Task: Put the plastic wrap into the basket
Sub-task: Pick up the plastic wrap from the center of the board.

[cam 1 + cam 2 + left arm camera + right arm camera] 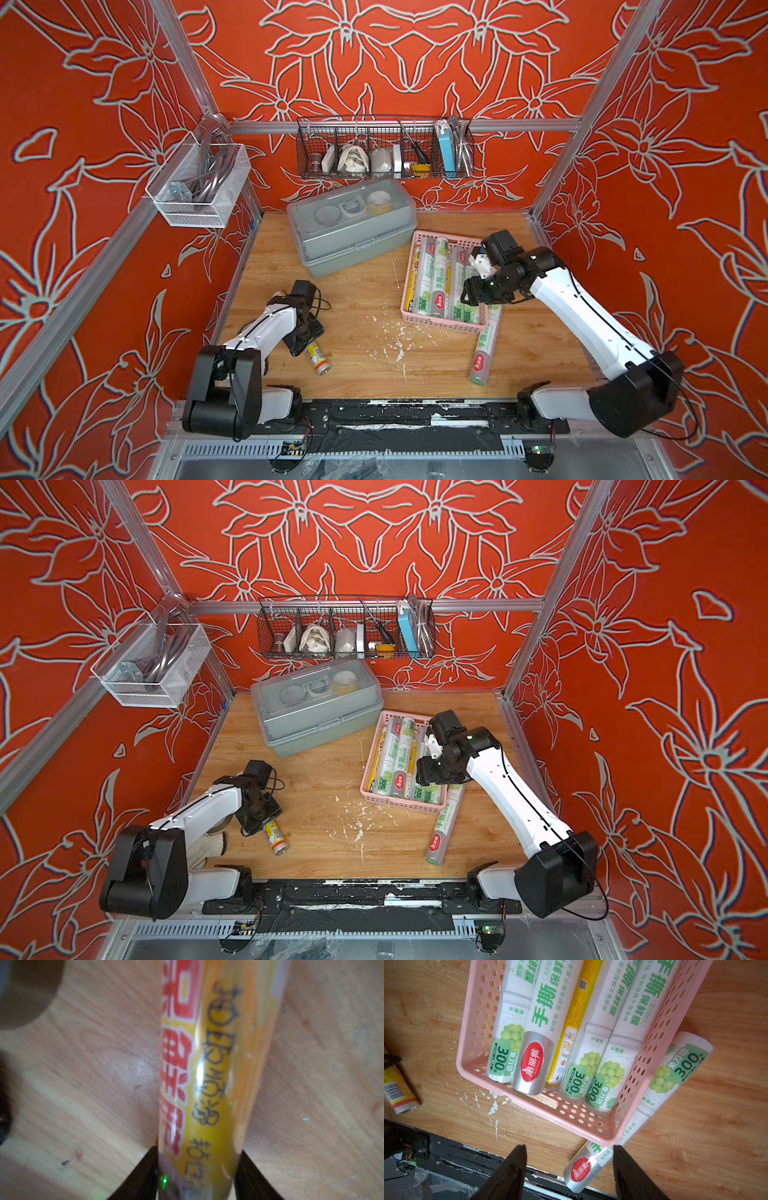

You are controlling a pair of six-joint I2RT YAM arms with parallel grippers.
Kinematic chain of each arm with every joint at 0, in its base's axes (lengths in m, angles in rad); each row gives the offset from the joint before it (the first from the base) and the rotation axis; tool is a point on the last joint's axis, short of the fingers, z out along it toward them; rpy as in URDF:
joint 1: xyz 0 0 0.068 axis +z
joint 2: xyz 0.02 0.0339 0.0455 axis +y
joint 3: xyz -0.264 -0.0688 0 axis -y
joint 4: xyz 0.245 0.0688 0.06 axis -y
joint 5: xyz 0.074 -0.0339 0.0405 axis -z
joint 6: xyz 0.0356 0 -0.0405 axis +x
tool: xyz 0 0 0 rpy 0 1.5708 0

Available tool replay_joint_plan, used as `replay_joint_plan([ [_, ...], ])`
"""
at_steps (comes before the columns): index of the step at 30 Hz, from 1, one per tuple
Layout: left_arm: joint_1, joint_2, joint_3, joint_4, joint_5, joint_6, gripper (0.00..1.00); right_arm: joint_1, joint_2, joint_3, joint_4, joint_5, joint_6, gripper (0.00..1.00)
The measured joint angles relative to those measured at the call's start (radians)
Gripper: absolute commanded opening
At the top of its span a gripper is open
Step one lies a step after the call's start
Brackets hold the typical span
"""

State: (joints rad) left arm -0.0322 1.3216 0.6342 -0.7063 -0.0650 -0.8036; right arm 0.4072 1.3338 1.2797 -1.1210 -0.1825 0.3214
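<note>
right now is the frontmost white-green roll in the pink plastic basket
Out: the white-green roll lies on the wooden table beside the pink basket

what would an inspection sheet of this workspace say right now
surface: wooden table, white flecks scattered mid-table.
job's things: pink basket holds several rolls; a green-white roll lies outside against its near corner; a yellow roll lies on the table by the left arm.
clutter: grey lidded box at the back; glove beside the left arm.
grippers: left gripper straddles the yellow roll, grip unclear; right gripper open, empty, over the basket's near end.
cables: black wire loops at the left wrist; another wire hangs by the right arm's base.
surroundings: red flowered walls; black wire rack and white mesh bin hang on the frame.
</note>
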Motion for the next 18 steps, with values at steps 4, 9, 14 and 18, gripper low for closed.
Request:
replay_joint_plan([
  [4,0.0,0.004,0.001,0.017,0.003,0.0,0.49,0.0,0.0,0.0,-0.003,0.01,-0.002,0.66],
  [9,0.001,-0.003,-0.001,0.019,-0.002,0.004,0.37,0.0,0.0,0.0,-0.003,0.013,-0.002,0.66],
  [14,-0.01,-0.037,-0.018,0.017,-0.002,0.002,0.32,0.0,0.002,0.0,-0.003,0.018,-0.002,0.66],
  [18,-0.1,-0.079,-0.005,-0.04,-0.024,-0.018,0.32,0.0,0.003,0.0,-0.003,0.025,-0.002,0.66],
])
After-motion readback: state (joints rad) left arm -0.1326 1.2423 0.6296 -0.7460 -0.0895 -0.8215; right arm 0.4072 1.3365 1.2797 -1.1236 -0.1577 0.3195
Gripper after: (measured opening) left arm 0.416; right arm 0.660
